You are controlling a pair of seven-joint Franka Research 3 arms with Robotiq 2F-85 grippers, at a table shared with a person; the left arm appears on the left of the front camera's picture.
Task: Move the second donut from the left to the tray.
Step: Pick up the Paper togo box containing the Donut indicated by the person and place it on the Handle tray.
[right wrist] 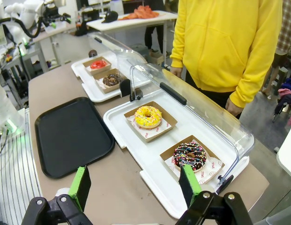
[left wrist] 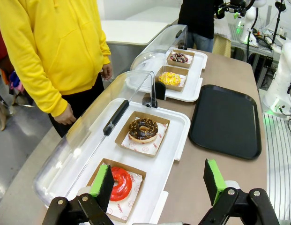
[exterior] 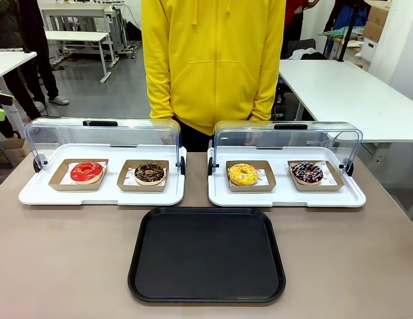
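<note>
The second donut from the left [exterior: 149, 173] [left wrist: 143, 130] [right wrist: 110, 79] is dark chocolate-glazed with small light sprinkles and sits in a brown cardboard holder on the left white tray, right of a red-glazed donut [exterior: 86, 172] [left wrist: 120, 183]. The black tray [exterior: 207, 254] [left wrist: 227, 119] [right wrist: 71, 134] lies bare near the table's front, centred. My left gripper [left wrist: 159, 180] hovers open above the left white tray's end, near the red donut, holding nothing. Off the right white tray's end, my right gripper [right wrist: 136, 183] is open too, with nothing between its fingers.
Two white trays [exterior: 33, 193] [exterior: 352, 196] stand side by side with their clear lids [exterior: 103, 133] [exterior: 286, 136] raised at the back. The right one holds a yellow donut [exterior: 243, 174] [right wrist: 148, 116] and a multicoloured-sprinkle donut [exterior: 306, 172] [right wrist: 189, 155]. A person in a yellow hoodie [exterior: 213, 60] stands at the far edge.
</note>
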